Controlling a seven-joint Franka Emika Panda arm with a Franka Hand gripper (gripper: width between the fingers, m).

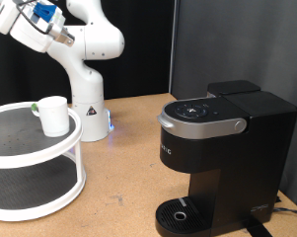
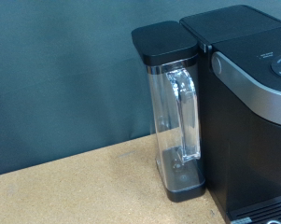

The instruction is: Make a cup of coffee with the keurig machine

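Note:
The keurig machine [image 1: 222,148] stands at the exterior view's right, matte black, lid shut with its grey-silver handle [image 1: 197,123] down. Its round drip tray [image 1: 178,213] is bare. The small white cup [image 1: 54,116] stands on the top tier of a round white rack [image 1: 30,163] at the left, with a small green-topped thing [image 1: 36,106] just behind it. The arm's wrist [image 1: 39,20] is raised at the top left, far from both; the fingers run out of frame. The wrist view shows the machine's side [image 2: 252,112] and its clear water tank [image 2: 177,121], no fingers.
The robot's white base [image 1: 89,118] stands behind the rack on a brown tabletop [image 1: 128,168]. A dark curtain closes the back. A cable [image 1: 286,209] lies at the machine's right foot.

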